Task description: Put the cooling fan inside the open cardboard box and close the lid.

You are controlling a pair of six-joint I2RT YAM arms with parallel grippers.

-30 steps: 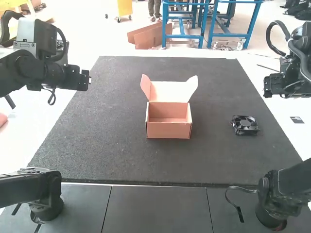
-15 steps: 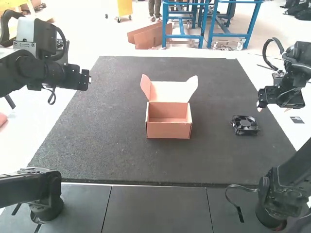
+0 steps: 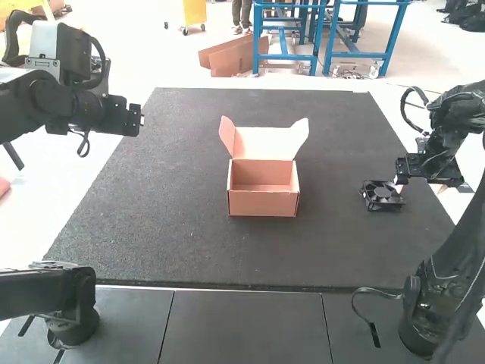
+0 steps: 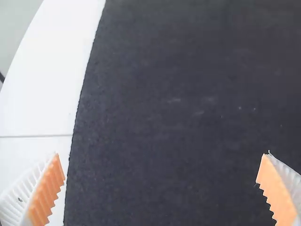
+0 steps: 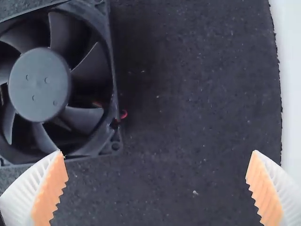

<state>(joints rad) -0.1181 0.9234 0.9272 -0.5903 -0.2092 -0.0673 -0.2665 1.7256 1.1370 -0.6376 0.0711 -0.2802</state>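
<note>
A black square cooling fan (image 3: pixel 381 196) lies flat on the dark mat, right of the cardboard box (image 3: pixel 263 189). The box stands mid-mat with its lid (image 3: pixel 265 139) upright at the back and its inside bare. My right gripper (image 3: pixel 401 172) hangs just above and to the right of the fan, open; in the right wrist view the fan (image 5: pixel 51 80) lies past one white ribbed finger (image 5: pixel 46 192), not between the two. My left gripper (image 3: pixel 134 121) hovers over the mat's far left edge, open (image 4: pixel 160 193), holding nothing.
The dark mat (image 3: pixel 167 227) covers most of the white table (image 3: pixel 45 189). Its left border shows under the left gripper as mat edge (image 4: pixel 87 117). A small black label (image 3: pixel 463 186) lies on the table right of the mat.
The right arm has swung in from the table's right edge and come down toward the fan. The left arm shifted only slightly. Box and fan have not moved.
</note>
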